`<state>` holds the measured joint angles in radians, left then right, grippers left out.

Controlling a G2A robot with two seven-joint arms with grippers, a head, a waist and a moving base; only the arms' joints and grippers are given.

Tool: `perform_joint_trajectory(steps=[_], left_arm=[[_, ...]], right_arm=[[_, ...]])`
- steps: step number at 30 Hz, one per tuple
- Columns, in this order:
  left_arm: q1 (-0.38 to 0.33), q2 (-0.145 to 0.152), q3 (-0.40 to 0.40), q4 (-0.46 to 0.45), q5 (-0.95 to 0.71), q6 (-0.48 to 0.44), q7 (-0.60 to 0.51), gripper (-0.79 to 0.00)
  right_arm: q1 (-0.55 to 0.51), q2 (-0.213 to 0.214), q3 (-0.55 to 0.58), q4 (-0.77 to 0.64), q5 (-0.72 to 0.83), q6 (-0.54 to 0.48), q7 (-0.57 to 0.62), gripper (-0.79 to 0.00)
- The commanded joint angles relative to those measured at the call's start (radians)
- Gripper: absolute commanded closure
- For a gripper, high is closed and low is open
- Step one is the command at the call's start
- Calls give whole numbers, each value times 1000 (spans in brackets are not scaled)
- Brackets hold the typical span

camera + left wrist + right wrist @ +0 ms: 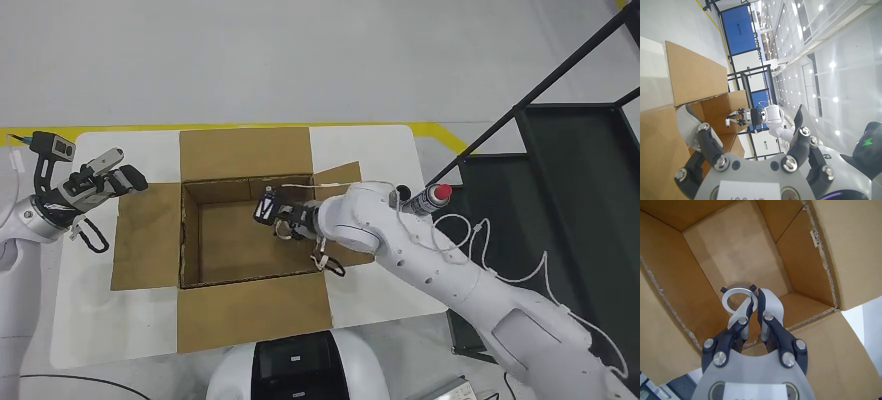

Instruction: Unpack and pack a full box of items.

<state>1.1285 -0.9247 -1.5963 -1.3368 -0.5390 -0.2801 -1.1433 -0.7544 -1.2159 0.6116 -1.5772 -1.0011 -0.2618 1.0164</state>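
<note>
Right tool [755, 300] pinched shut on a metal ring [725, 299] over the box [677, 266]; left tool [120, 170] wide open. Looked like packing; next needed gentle lowering, then letting go.

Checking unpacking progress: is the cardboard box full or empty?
Empty as far as shows: the cardboard box floor is bare; the right gripper holds a metal ring above it.

Grey floor [300, 60] w/ yellow line [442, 130], black rack [570, 150].
</note>
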Motion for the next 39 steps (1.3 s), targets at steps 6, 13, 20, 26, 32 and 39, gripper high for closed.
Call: perform_joint_trajectory(steps=[6,13,20,26,32,39], left_arm=[[0,0,0,0,0,0,0,-785],[0,0,0,0,0,0,0,-785],[0,0,0,0,0,0,0,-785],[0,0,0,0,0,0,0,-785],[0,0,0,0,0,0,0,-785],[0,0,0,0,0,0,0,-785]], right_arm=[[89,-83,-135,149,-38,76,56,0],[144,-160,-207,298,-16,91,77,0],[179,-230,-257,421,-3,89,95,0],[197,-283,-279,525,3,90,87,0],[210,-324,-288,612,8,75,80,-523],[216,-342,-269,633,-2,69,62,-785]])
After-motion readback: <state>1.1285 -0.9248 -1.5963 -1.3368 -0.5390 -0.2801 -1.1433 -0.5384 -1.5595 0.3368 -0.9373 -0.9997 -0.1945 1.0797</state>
